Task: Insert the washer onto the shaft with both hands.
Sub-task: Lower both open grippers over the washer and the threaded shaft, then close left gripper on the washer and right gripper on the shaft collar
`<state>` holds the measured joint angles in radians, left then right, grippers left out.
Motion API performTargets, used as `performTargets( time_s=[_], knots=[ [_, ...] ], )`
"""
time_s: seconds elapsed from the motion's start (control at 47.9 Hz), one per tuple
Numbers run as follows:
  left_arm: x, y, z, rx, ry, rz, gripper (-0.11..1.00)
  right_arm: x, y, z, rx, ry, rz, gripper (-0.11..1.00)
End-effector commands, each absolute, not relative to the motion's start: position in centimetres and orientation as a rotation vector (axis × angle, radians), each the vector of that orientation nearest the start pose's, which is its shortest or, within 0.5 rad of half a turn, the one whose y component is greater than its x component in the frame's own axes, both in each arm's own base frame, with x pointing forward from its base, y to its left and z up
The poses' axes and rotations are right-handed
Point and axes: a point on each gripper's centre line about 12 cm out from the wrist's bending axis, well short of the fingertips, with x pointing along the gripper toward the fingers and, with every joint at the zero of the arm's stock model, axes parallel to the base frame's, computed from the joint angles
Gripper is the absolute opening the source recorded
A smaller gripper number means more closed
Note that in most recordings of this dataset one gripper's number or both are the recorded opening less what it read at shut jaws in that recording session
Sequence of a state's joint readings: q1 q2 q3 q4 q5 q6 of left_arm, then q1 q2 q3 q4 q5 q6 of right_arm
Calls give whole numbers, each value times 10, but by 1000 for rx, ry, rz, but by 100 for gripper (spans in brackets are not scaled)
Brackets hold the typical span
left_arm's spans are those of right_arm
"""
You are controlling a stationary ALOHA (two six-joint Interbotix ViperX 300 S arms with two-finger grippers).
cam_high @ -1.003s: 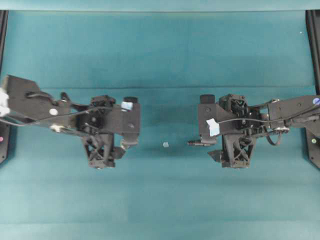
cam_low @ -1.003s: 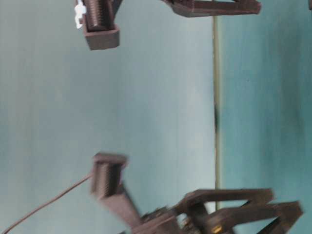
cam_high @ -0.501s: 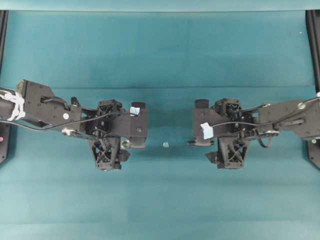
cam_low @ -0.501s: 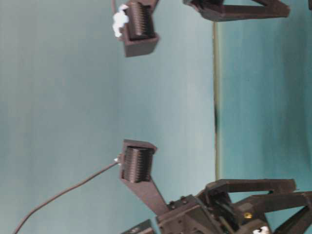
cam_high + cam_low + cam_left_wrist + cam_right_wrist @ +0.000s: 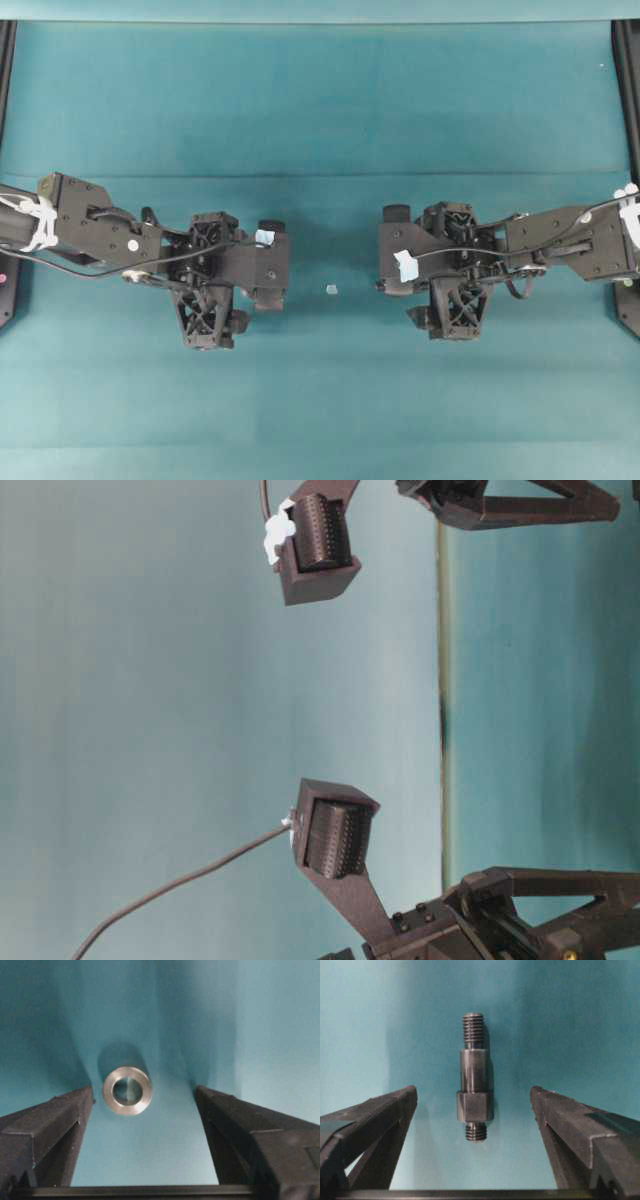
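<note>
left gripper (image 5: 142, 1125): jaws spread wide, holding nothing. It sits left of the pale scrap (image 5: 331, 289) that marks the cloth's middle in the overhead view.
washer (image 5: 127, 1090): lies flat on the teal cloth (image 5: 320, 100), hole facing up, just ahead of the left gripper and between its two fingers (image 5: 45, 1125), a little nearer the left one. It touches neither. In the overhead view the gripper body hides it.
scrap: not a task part, ignore it. Both arms stand about equally far from it, one on each side.
right gripper (image 5: 475, 1130): also released, jaws wide, nothing between the pads.
shaft (image 5: 474, 1078): lies on the cloth right of the scrap, centred between the right fingers and clear of both. Its long axis runs straight away from the wrist camera, along the fingers, so the jaws would close across its width. Hex collar end is nearer the gripper, longer threaded end points away.
nearer arm: left for the washer, right for the shaft; each part sits under its own hand.
your next move, my read: bring each hand down over its part, then close; the washer needs a slight shift left to centre.
</note>
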<state>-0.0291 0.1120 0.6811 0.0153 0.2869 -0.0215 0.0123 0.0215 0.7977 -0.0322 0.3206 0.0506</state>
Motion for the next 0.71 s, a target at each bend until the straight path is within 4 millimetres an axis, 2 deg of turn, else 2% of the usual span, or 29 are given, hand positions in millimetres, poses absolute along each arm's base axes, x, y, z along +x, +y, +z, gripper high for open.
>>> performTargets(
  time_s=[0.0,0.334,0.69],
  knots=[
    [363,-6,107,11,1054,-11,87,322,2,101,-2,1127,-6,85],
    [367,0,109,8,1029,0,87,315,1,95,0,1144,-10,85],
    [365,-2,108,1,1034,1,87,317,-4,96,7,1120,-21,85]
  ],
)
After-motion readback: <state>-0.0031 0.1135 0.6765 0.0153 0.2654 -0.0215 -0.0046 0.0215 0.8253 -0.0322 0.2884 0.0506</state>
